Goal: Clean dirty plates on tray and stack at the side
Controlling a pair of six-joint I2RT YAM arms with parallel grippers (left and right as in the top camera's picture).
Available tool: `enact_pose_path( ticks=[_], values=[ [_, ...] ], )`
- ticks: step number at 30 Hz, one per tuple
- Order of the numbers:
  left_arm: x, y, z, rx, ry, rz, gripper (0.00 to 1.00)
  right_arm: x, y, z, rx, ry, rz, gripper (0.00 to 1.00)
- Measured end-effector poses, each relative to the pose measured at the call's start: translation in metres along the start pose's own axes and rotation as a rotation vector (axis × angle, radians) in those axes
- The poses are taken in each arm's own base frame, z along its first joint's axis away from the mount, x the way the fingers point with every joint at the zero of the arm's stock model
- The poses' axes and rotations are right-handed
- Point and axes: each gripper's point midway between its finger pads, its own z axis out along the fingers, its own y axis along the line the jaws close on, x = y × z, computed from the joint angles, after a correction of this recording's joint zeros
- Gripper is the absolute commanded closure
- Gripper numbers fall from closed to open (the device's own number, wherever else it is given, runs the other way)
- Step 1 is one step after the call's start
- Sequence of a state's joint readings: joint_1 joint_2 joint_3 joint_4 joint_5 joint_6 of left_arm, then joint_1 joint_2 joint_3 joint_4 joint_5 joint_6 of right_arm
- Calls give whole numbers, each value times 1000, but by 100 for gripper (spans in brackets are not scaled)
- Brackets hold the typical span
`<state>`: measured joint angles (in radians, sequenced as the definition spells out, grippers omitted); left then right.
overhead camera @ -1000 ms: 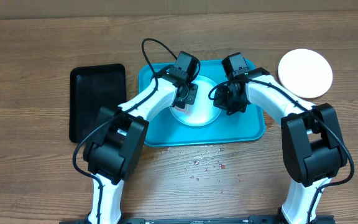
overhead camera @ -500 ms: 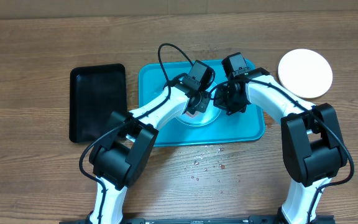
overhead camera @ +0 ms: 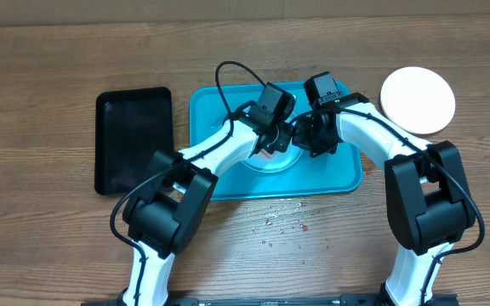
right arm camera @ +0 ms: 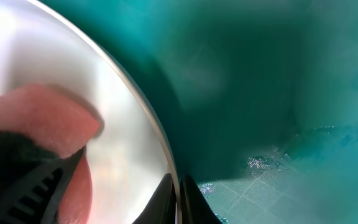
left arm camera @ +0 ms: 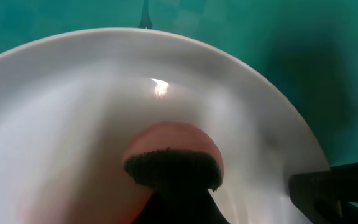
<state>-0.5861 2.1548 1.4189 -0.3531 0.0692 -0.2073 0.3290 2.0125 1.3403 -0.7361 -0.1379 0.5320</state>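
Note:
A pale round plate (overhead camera: 272, 161) lies on the turquoise tray (overhead camera: 340, 174), mostly hidden under both grippers. My left gripper (overhead camera: 270, 141) is shut on a pink sponge (left arm camera: 173, 149) with a dark scrub face, pressed onto the plate's (left arm camera: 73, 118) inside. A faint reddish film shows around the sponge. My right gripper (right arm camera: 179, 200) is shut on the plate's rim (right arm camera: 157, 134), one finger on each side. In the right wrist view the sponge (right arm camera: 39, 118) sits at the left on the plate (right arm camera: 55, 43). A plain white plate (overhead camera: 418, 100) rests on the table at the far right.
A black rectangular tray (overhead camera: 133, 140) lies left of the turquoise tray. Water droplets (overhead camera: 283, 225) dot the wood in front of the tray. The tray floor (right arm camera: 278, 74) beside the plate is wet.
The left gripper with the sponge has slid right across the plate, toward the right gripper, then nearly stopped. The right gripper has stayed on the rim.

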Motion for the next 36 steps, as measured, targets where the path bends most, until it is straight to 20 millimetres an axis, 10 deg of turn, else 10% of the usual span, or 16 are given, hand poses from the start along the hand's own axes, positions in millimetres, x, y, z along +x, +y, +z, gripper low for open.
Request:
enact_pose_path(
  ticks=[14,36],
  values=[
    [2,48,-7,-53,37,-138,96,0,0,0,-2,-2,6,96],
    [16,54,-14,-69,85,-147,96,-1,1,0,-3,-2,6,96]
  ],
)
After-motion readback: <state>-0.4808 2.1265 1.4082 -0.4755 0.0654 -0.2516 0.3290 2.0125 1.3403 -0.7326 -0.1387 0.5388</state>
